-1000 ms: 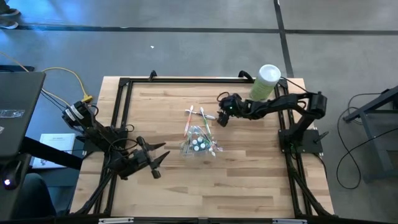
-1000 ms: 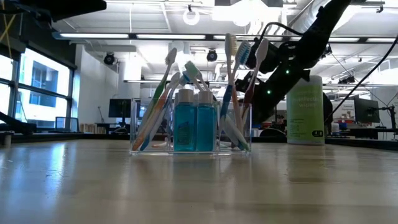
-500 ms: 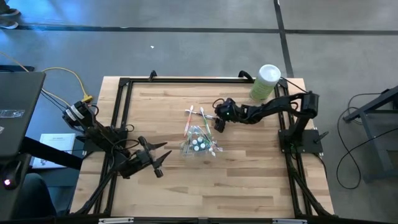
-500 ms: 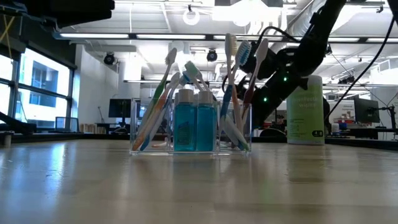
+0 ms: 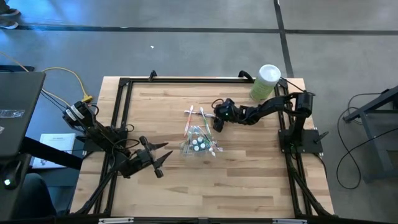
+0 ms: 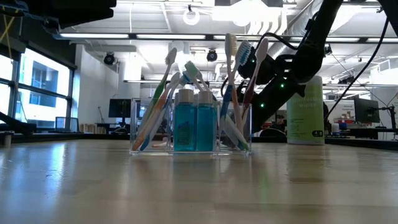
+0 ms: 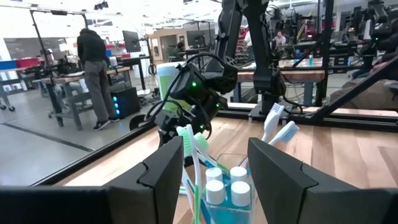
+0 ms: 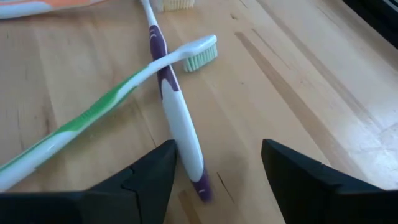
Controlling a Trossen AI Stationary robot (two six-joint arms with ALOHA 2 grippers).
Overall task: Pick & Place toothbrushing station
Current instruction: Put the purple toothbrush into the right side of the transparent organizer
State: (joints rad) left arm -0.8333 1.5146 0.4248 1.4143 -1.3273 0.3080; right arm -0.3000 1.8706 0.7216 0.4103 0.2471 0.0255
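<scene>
The right gripper (image 5: 217, 122) is hanging released over a purple brush (image 8: 177, 118) lying crossed under a green one (image 8: 93, 112), just beside the cup (image 5: 198, 143) mid-table. The left gripper (image 5: 163, 159) is waiting released near the cup's other side.

Robotics lab: workbenches (image 7: 68, 74), monitors (image 6: 119, 107), ceiling strip lights (image 6: 180, 36).

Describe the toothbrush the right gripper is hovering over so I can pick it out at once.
Start at the clear cup of brushes mid-table, then look to the loose toothbrushes lying flat on the wood behind it, toward the open right gripper. It is the purple-and-white toothbrush. A green-and-white toothbrush lies across its neck; the purple grip sets it apart.
</scene>
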